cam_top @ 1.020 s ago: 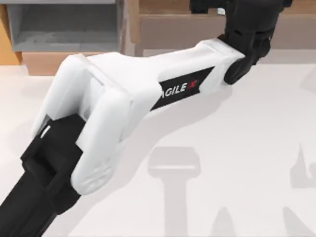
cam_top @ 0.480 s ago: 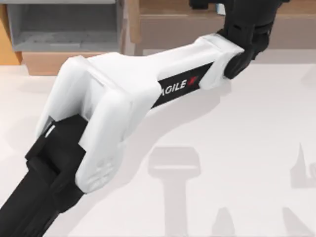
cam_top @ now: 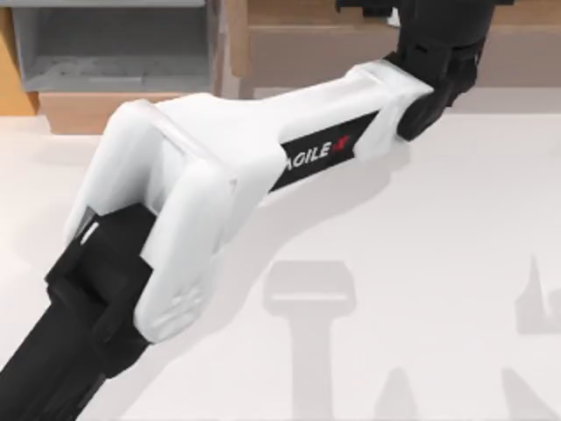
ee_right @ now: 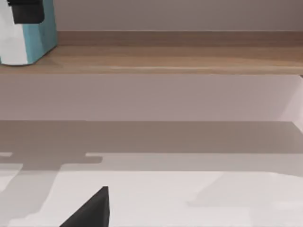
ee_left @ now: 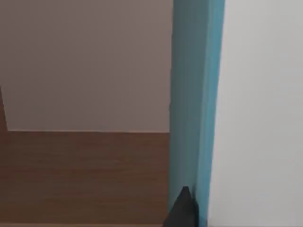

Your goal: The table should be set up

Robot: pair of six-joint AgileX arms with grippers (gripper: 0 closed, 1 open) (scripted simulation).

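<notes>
The left arm stretches over the table, which spreads white beneath it, up to the wooden shelf at the back. One dark fingertip touches a teal and white box standing there; I cannot tell its grip.

A: What stands at the far edge?

B: A long wooden shelf, light brown.

A: And beside it?

B: Just left of the shelf, a wooden-fronted box with a grey inside. On the shelf near one end stands a blue-and-white object, upright.
</notes>
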